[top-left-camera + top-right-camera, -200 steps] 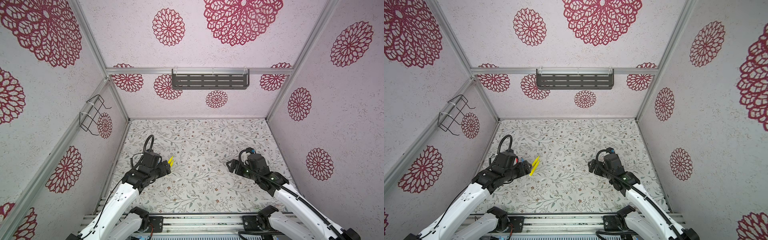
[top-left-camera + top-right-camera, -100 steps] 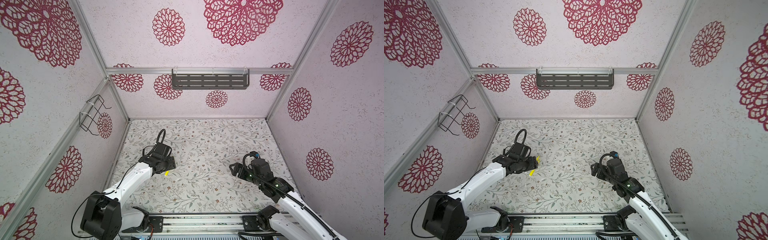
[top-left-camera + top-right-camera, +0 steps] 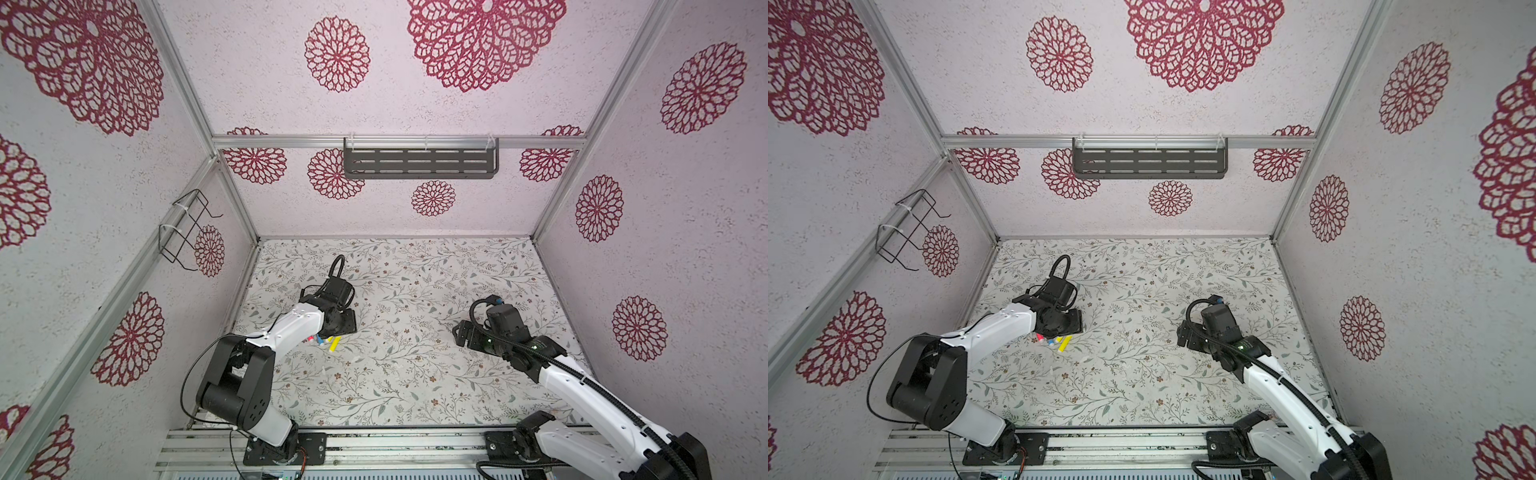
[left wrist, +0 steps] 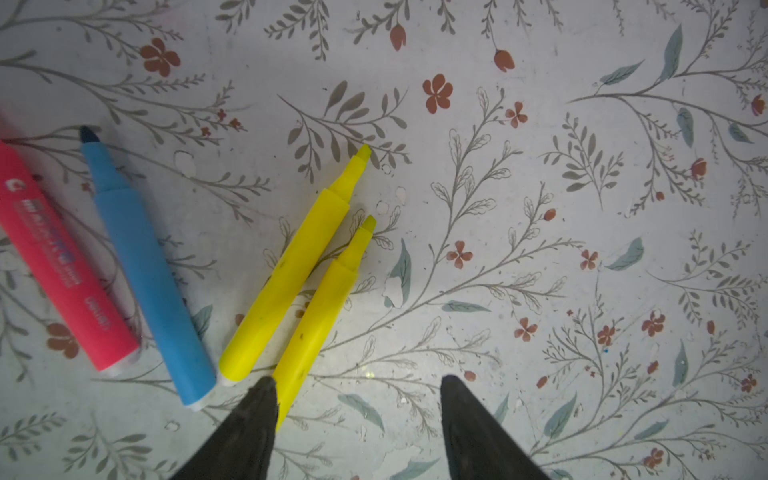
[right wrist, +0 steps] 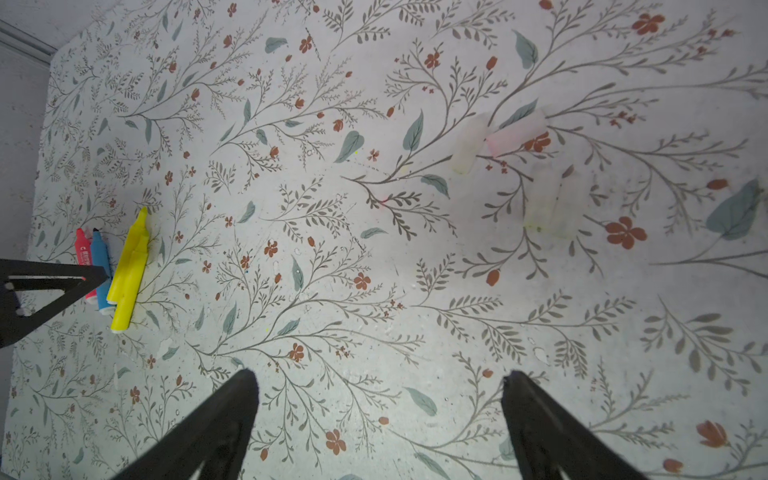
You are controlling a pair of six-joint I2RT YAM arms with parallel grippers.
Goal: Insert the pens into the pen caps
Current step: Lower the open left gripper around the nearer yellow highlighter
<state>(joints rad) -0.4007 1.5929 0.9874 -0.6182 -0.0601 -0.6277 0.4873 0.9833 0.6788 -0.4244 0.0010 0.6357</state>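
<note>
In both top views the pens lie left of centre on the floral tabletop [image 3: 415, 374], partly under the left arm [image 3: 291, 328]: pink-red pen [image 3: 309, 339], blue pen [image 3: 1051, 342], yellow pens [image 3: 334, 344].

Left wrist view: the left gripper [image 4: 357, 380] stands about half open with nothing between its jaws. One dark pointed finger [image 4: 257, 415] overlaps the butt of a yellow pen; I cannot tell if they touch. The barrels are smooth and matte with tapered tips, lower left.

Right wrist view: the right gripper [image 5: 380, 374] gapes wide and empty. Four frosted, tube-shaped clear caps [image 5: 469, 143] lie upper right, well apart from the pens at the left edge.
</note>
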